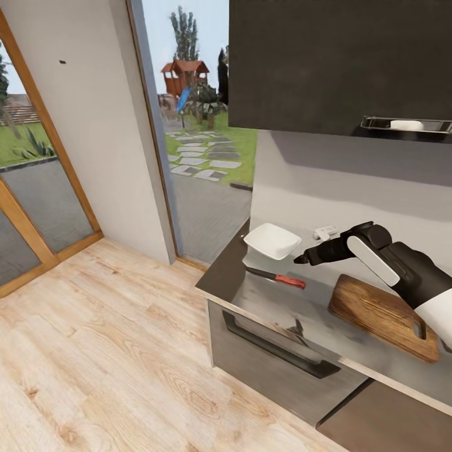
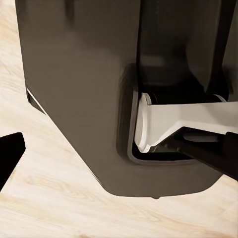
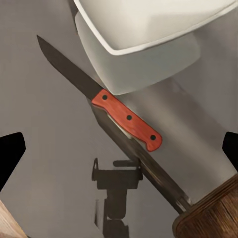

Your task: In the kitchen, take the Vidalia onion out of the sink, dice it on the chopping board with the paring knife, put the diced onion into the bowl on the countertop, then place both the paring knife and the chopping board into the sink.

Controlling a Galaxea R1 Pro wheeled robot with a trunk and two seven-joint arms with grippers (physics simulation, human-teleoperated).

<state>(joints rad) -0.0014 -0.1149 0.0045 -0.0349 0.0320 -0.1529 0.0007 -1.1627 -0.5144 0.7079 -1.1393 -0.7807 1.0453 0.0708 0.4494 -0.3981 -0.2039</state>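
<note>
The right hand hangs above the worktop, reaching toward its end. Its jaws stand wide and empty: in the right wrist view the two dark fingertips sit at opposite edges with nothing between them.

Directly below the hand lies the knife, flat on the worktop and clear of both fingertips. Its reddish handle falls about midway between them; the dark blade points away from the board. The handle carries three dark rivets.

The bowl sits just beyond the knife, ahead of the hand, white and empty as far as the rim allows. Whether the bowl touches the knife cannot be told; the two are very close.

The board lies behind the hand, under the right forearm, flat on the worktop, its slot handle at the end away from the hand. Its top is bare. A corner of it shows beside the knife handle's end, not touching.

The left wrist view shows one dark fingertip over wooden floor beside the robot's dark body; the left hand's opening cannot be told.
</note>
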